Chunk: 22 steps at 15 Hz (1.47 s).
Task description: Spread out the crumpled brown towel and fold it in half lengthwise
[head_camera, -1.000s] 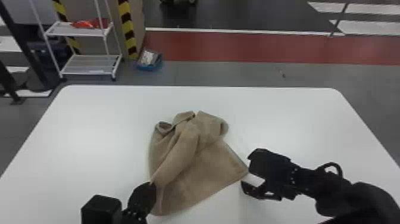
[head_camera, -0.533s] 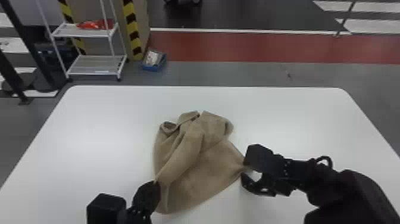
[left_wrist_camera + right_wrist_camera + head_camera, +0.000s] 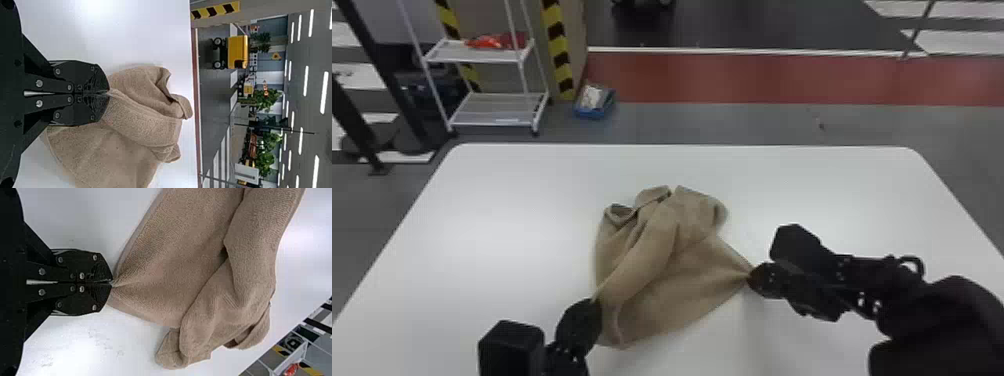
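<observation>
In the head view my left gripper (image 3: 594, 303) is at the towel's near left edge and my right gripper (image 3: 751, 280) at its right corner. The brown towel (image 3: 682, 280) lies between them, its near part fairly flat, its far part bunched in folds. Seen from the left wrist, my left gripper (image 3: 108, 93) is shut on a ridge of the towel (image 3: 137, 117). My right gripper (image 3: 112, 282) is shut on a pinched corner of the towel (image 3: 168, 266), with creases fanning out from the fingertips.
The white table (image 3: 507, 210) extends on all sides of the towel. Beyond its far edge stand a white shelf rack (image 3: 492, 107) and a blue bin (image 3: 595, 102) on the floor.
My right gripper has closed on the towel's right corner, which is now drawn to a point. The left gripper keeps its place at the near left edge. The head view has shifted slightly.
</observation>
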### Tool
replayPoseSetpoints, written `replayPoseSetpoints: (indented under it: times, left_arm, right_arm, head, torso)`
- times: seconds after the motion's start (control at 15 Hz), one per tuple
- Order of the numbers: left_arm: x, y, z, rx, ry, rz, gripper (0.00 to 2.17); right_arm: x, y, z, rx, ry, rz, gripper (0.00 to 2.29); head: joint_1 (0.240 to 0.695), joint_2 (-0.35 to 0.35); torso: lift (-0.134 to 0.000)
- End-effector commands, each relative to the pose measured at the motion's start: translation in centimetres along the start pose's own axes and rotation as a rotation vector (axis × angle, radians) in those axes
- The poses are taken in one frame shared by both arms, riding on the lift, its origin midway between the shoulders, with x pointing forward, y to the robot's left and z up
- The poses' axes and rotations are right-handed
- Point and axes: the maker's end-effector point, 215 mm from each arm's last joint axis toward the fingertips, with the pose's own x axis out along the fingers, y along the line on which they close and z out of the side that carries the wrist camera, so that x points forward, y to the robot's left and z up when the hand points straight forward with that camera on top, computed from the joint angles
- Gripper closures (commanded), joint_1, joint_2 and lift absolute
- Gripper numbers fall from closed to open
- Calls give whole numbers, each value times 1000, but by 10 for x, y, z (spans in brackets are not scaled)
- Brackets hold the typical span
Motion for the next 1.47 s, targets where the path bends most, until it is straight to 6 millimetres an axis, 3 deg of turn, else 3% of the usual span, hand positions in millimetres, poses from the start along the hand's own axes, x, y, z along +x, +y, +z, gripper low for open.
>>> replayPoseSetpoints:
  times: [0.0, 0.2, 0.27, 0.4, 0.47, 0.6, 0.67, 0.8, 0.93, 1.13, 1.4]
  left_arm:
    - [0, -1, 4, 0, -7, -4, 1831]
    - [-1, -6, 6, -1, -11, -17, 1831]
    - [-1, -9, 5, 0, -7, -24, 1831]
    - [-3, -18, 1, 8, 2, -51, 1825]
    - [-3, -22, 0, 8, 4, -63, 1622]
    - [-1, -27, -1, 23, 10, -69, 232]
    - [0, -28, -3, 40, 20, -67, 16]
    - [1, -25, 2, 43, 13, -56, -2]
    - [1, -22, 22, 46, -23, -69, -2]
    - [1, -41, 47, 60, -45, -187, 73]
    - [5, -65, 28, 83, 83, -326, 80]
  right_arm:
    - [-44, -26, 0, 44, -62, -82, 1332]
    - [-121, -55, -27, 116, -104, -201, 1332]
    - [-138, -54, -41, 132, -93, -213, 1328]
    - [-155, -29, -69, 150, -45, -178, 1328]
    - [-156, -14, -80, 139, -24, -154, 1328]
    - [-154, 10, -96, 142, 14, -118, 1328]
    - [-153, 18, -101, 142, 23, -105, 1328]
    - [-149, 29, -106, 150, 35, -91, 1328]
    - [-147, 33, -107, 150, 36, -86, 1328]
    - [-143, 42, -110, 151, 49, -72, 1328]
    - [-137, 52, -111, 138, 66, -61, 1328]
  head:
    - [695, -31]
    - [695, -74]
    - [695, -123]
    - [695, -185]
    - [695, -209]
    - [695, -270]
    - [695, -285]
    - [695, -303]
    - [695, -307]
    - [695, -314]
    - [695, -348]
  torso:
    - [-123]
    - [-123]
    - [-123]
    - [-123]
    - [-123]
    - [-123]
    - [-123]
    - [-123]
    - [-123]
    - [-123]
    - [-123]
